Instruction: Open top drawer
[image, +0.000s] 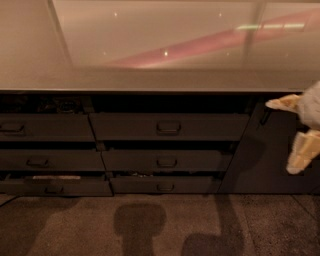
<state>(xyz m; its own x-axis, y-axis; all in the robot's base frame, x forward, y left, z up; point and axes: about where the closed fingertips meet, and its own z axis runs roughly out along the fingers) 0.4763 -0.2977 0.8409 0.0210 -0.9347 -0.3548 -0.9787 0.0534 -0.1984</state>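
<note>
The top drawer (200, 126) is the widest dark front in the middle column, right under the counter edge, with a small loop handle (168, 127) at its centre. It stands slightly out, with a dark gap above it. My gripper (295, 131) is at the right edge of the view, in front of the plain cabinet panel and well to the right of the handle. Its two cream fingers (303, 152) are spread apart with nothing between them.
A pale glossy countertop (150, 55) runs above the drawers. Two narrower drawers (162, 161) lie below the top one, and a left column of three (45, 128) has its lowest one (55, 186) partly out. A plain dark panel (265, 160) is at right, with speckled floor (160, 225) below.
</note>
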